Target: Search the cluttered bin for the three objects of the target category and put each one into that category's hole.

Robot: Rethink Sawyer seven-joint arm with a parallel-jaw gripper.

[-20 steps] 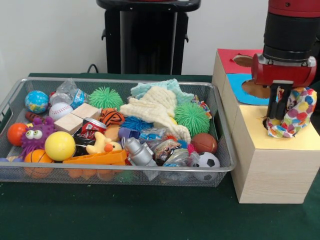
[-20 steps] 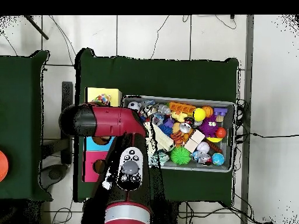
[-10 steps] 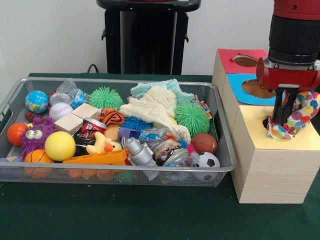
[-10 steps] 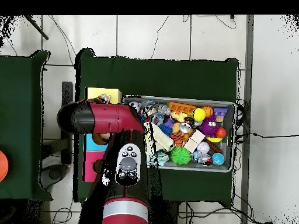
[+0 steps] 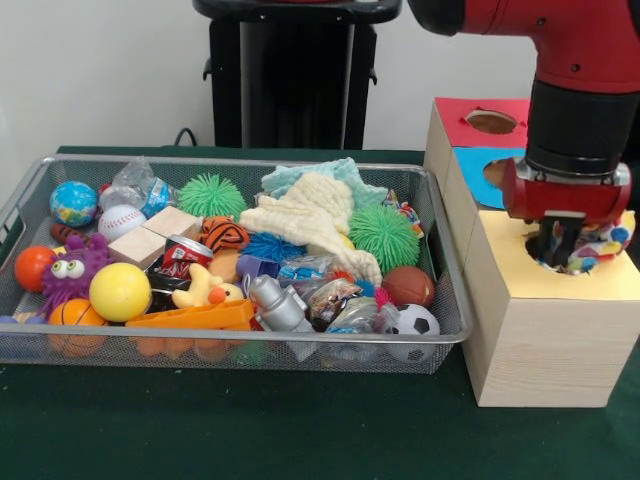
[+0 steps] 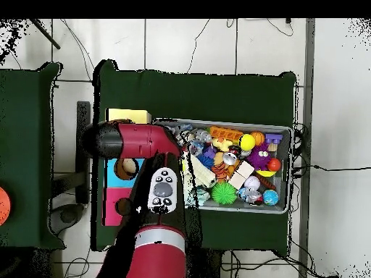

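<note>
My gripper (image 5: 555,243) sits low in the yellow-topped box's hole (image 5: 572,262), closed on a patterned soft piece (image 5: 597,247) sunk into it.

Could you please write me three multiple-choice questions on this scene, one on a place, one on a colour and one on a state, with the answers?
1. Where is the claw?
A. Over the mesh bin
B. At the hole in the yellow-topped box
C. Over the red-topped box

2. What colour is the top of the box between the yellow-topped and red-topped ones?
A. Blue
B. Green
C. White

3. How does the patterned soft piece lie?
A. Flat among the toys in the bin
B. On the green table cloth
C. Partly down in the hole, its top bulging above the rim

Answers: 1 B, the claw reaches down at the hole of the yellow-topped box, beside the bin. 2 A, the middle top is blue. 3 C, only the upper part of the patterned soft piece shows above the rim.
</note>
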